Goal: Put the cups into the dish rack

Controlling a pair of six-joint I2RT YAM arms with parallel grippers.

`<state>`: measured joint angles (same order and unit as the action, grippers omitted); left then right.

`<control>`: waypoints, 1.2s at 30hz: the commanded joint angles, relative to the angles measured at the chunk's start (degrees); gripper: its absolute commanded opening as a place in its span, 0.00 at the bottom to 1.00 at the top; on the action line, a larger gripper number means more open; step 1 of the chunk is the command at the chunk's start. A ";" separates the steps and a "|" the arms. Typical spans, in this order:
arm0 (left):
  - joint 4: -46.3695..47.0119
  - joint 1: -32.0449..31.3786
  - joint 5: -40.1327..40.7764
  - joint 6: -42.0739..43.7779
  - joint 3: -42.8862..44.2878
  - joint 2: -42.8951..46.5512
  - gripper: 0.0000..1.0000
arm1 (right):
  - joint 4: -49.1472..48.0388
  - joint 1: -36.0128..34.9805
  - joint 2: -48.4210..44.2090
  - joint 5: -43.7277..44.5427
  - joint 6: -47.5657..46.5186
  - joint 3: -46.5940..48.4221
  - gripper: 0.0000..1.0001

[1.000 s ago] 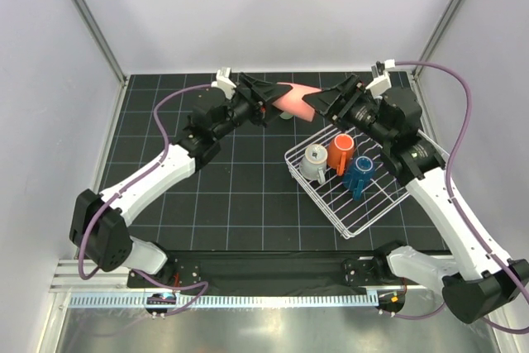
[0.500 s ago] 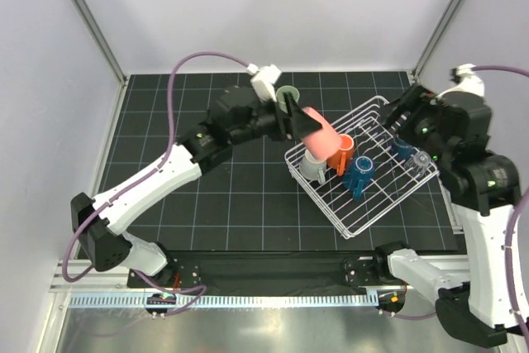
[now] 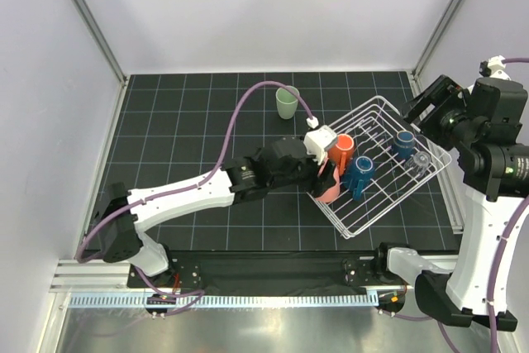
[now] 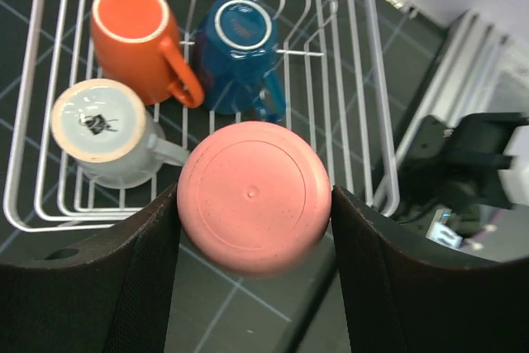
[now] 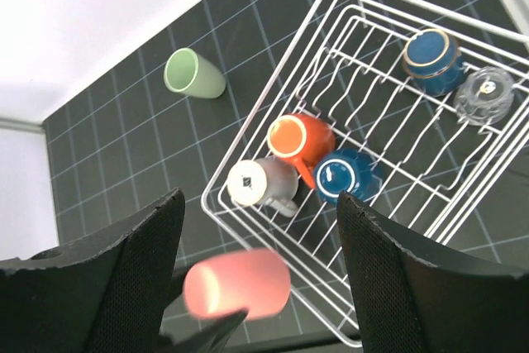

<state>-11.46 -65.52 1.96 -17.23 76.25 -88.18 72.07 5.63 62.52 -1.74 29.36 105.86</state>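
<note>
My left gripper is shut on a pink cup, held sideways at the near left rim of the white wire dish rack. In the left wrist view the pink cup's base fills the gap between both fingers. Upside down in the rack stand an orange mug, a blue mug, a white mug, a navy cup and a clear glass. A pale green tumbler stands on the mat behind the rack. My right gripper hangs open, high at the rack's far right.
The rack sits turned at an angle on the black gridded mat. Grey walls and metal posts close in the back and sides. The left arm's purple cable loops above the mat.
Both grippers met at the pink cup at the back. Since then the left arm has carried it forward to the rack's near left rim, and the right gripper has drawn back to the right.
</note>
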 commanded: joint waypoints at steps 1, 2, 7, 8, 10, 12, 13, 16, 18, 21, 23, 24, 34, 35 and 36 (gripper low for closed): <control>7.24 -1.10 5.69 6.33 -0.48 -1.81 0.00 | 0.61 0.44 -1.96 -4.33 0.61 0.14 0.75; 8.38 -1.19 5.86 6.07 -0.92 -2.34 0.00 | 0.79 0.44 -2.14 -4.50 0.43 -0.48 0.75; 10.50 -3.74 7.45 7.30 -0.05 -5.68 0.00 | 2.19 0.52 -2.14 -4.42 -0.36 0.04 0.75; 10.67 -4.44 7.80 7.82 0.30 -6.12 0.00 | 2.28 0.52 -2.14 -4.41 -0.53 0.39 0.75; 10.76 -4.88 8.24 8.27 1.18 -7.17 0.00 | 2.81 0.61 -1.97 -3.98 -0.97 0.92 0.75; 10.94 -5.23 8.50 8.71 1.45 -8.41 0.00 | 3.33 0.61 -1.79 -3.80 -1.76 1.36 0.75; 11.11 -5.41 8.59 8.88 1.62 -8.76 0.00 | 3.34 0.70 -1.79 -3.71 -1.85 1.36 0.75; 11.20 -5.85 9.55 9.32 1.27 -10.25 0.00 | 3.78 0.70 -1.70 -4.32 -2.20 1.19 0.75; 11.20 -5.94 10.00 9.32 1.45 -11.65 0.00 | 3.69 0.70 -1.70 -5.03 -2.29 0.58 0.75; 11.20 -6.46 11.40 10.03 2.59 -12.63 0.00 | 3.25 0.70 -1.70 -5.47 -2.38 -0.66 0.75; 11.20 -6.64 12.89 9.94 3.99 -13.07 0.00 | 3.34 0.70 -1.44 -5.82 -2.47 -0.92 0.75; 11.11 -6.64 13.59 9.94 4.52 -13.07 0.00 | 3.34 0.70 -1.26 -6.08 -2.47 -0.92 0.75; 11.11 -6.99 14.92 9.67 6.54 -12.63 0.00 | 3.25 0.70 -1.35 -6.52 -2.91 -2.06 0.75; 11.20 -6.91 14.74 9.68 6.63 -13.24 0.00 | 3.07 0.70 -1.35 -6.70 -2.91 -2.07 0.75; 11.11 -6.99 14.22 9.68 6.72 -13.50 0.00 | 3.16 0.70 -1.26 -6.96 -2.91 -2.15 0.75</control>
<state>-2.42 -72.07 15.31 -8.32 80.09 -101.56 75.59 6.13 61.39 -7.44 27.27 104.01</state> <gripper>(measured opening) 0.641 0.748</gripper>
